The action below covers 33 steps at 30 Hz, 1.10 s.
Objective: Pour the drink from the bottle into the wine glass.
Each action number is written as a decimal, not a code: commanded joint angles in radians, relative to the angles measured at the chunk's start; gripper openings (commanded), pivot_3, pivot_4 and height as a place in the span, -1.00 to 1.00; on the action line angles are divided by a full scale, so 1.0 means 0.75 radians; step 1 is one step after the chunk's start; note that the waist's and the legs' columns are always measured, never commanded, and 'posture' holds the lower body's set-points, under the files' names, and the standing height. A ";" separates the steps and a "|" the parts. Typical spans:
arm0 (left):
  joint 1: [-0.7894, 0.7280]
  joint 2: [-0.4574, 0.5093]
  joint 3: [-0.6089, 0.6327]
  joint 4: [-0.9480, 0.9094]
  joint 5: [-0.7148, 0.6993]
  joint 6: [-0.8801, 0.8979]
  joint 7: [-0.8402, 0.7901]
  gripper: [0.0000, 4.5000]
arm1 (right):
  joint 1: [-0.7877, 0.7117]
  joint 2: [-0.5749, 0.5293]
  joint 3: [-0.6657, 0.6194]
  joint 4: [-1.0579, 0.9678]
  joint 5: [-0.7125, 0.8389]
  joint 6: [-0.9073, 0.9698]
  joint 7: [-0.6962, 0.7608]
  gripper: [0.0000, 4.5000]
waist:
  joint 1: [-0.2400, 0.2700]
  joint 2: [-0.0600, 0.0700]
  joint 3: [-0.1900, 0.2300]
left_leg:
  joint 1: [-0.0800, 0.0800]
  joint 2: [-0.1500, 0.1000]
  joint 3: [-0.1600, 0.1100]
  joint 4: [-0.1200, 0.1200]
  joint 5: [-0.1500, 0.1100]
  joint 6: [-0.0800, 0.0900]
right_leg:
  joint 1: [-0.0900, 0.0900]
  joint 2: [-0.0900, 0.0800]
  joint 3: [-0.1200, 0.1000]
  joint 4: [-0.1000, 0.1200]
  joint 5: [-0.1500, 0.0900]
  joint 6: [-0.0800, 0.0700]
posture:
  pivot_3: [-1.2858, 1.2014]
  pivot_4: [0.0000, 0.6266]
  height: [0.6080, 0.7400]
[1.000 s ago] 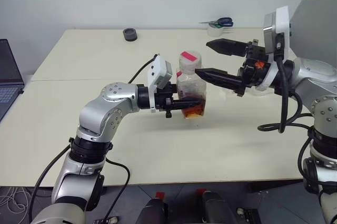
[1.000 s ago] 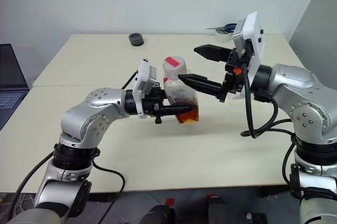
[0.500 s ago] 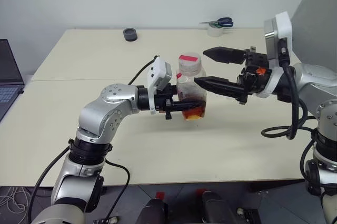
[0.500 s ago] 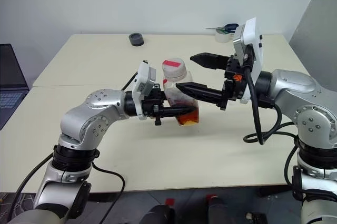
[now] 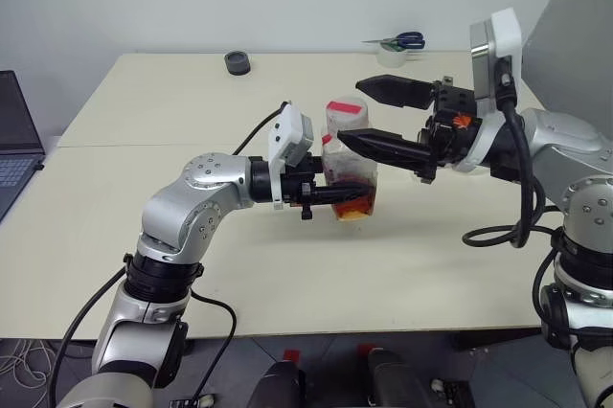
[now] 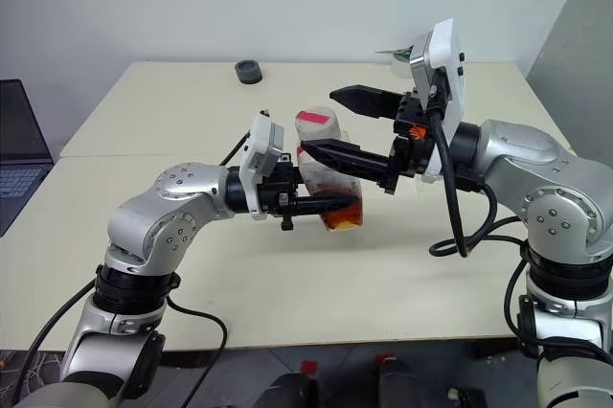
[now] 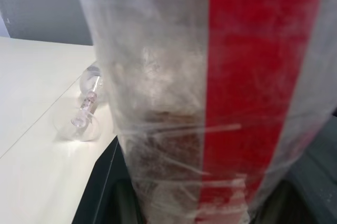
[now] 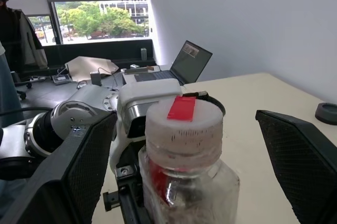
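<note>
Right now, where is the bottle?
Mid-table, the bottle is held by the left tool, with the open right tool either side of its cap.

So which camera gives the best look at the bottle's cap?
The right wrist view: the cap sits close and unobstructed, between the open right pincer's fingers. The two head views show it small, beside that pincer. The left wrist view shows the bottle's body with its red label.
</note>
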 commanded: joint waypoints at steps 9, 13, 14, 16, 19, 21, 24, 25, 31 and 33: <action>-0.006 0.007 0.022 -0.053 -0.029 0.000 0.002 -0.20 | -0.003 -0.046 -0.031 0.008 -0.052 -0.043 0.007 0.99 | 0.000 0.000 0.000 | 0.000 0.000 0.000 0.000 0.000 0.000 | 0.000 0.000 0.000 0.000 0.000 0.000 | 0.03 -0.52 1.00; -0.008 0.003 0.020 -0.051 -0.028 -0.001 0.000 -0.20 | 0.008 -0.056 -0.046 -0.007 -0.039 -0.034 -0.006 0.99 | 0.000 0.000 0.000 | 0.000 0.000 0.000 0.000 0.000 0.000 | 0.000 0.000 0.000 0.000 0.000 0.000 | 0.03 -0.52 1.00; -0.009 0.003 0.020 -0.051 -0.029 -0.001 -0.001 -0.20 | 0.010 -0.060 -0.051 -0.011 -0.034 -0.031 -0.009 0.99 | 0.000 0.000 0.000 | 0.000 0.000 0.000 0.000 0.000 0.000 | 0.000 0.000 0.000 0.000 0.000 0.000 | 0.03 -0.52 1.00; -0.014 0.000 0.018 -0.042 -0.027 -0.004 -0.004 -0.20 | 0.011 -0.067 -0.058 -0.011 -0.030 -0.027 -0.011 0.99 | 0.000 0.000 0.000 | 0.000 0.000 0.000 0.000 0.000 0.000 | 0.000 0.000 0.000 0.000 0.000 0.000 | 0.03 -0.52 1.00; -0.018 -0.002 0.016 -0.037 -0.026 -0.007 -0.006 -0.20 | 0.015 -0.078 -0.065 -0.014 -0.025 -0.021 -0.015 0.99 | 0.000 0.000 0.000 | 0.000 0.000 0.000 0.000 0.000 0.000 | 0.000 0.000 0.000 0.000 0.000 0.000 | 0.03 -0.52 1.00; -0.021 -0.005 0.015 -0.033 -0.025 -0.008 -0.007 -0.20 | 0.021 -0.085 -0.072 -0.016 -0.015 -0.015 -0.021 0.99 | 0.000 0.000 0.000 | 0.000 0.000 0.000 0.000 0.000 0.000 | 0.000 0.000 0.000 0.000 0.000 0.000 | 0.03 -0.52 1.00; -0.024 -0.007 0.013 -0.029 -0.024 -0.009 -0.007 -0.20 | 0.026 -0.096 -0.078 -0.017 -0.005 -0.015 -0.025 0.99 | 0.000 0.000 0.000 | 0.000 0.000 0.000 0.000 0.000 0.000 | 0.000 0.000 0.000 0.000 0.000 0.000 | 0.03 -0.52 1.00; -0.024 -0.008 0.013 -0.028 -0.023 -0.009 -0.007 -0.20 | 0.027 -0.098 -0.079 -0.017 -0.004 -0.016 -0.025 0.99 | 0.000 0.000 0.000 | 0.000 0.000 0.000 0.000 0.000 0.000 | 0.000 0.000 0.000 0.000 0.000 0.000 | 0.03 -0.52 1.00; -0.024 -0.010 0.014 -0.029 -0.022 -0.008 -0.001 -0.20 | 0.028 -0.098 -0.080 -0.016 0.001 -0.017 -0.029 0.99 | 0.000 0.000 0.000 | 0.000 0.000 0.000 0.000 0.000 0.000 | 0.000 0.000 0.000 0.000 0.000 0.000 | 0.03 -0.52 1.00; -0.022 -0.008 0.016 -0.030 -0.022 -0.008 0.000 -0.20 | 0.030 -0.098 -0.081 -0.022 0.012 -0.011 -0.027 0.99 | 0.000 0.000 0.000 | 0.000 0.000 0.000 0.000 0.000 0.000 | 0.000 0.000 0.000 0.000 0.000 0.000 | 0.03 -0.52 1.00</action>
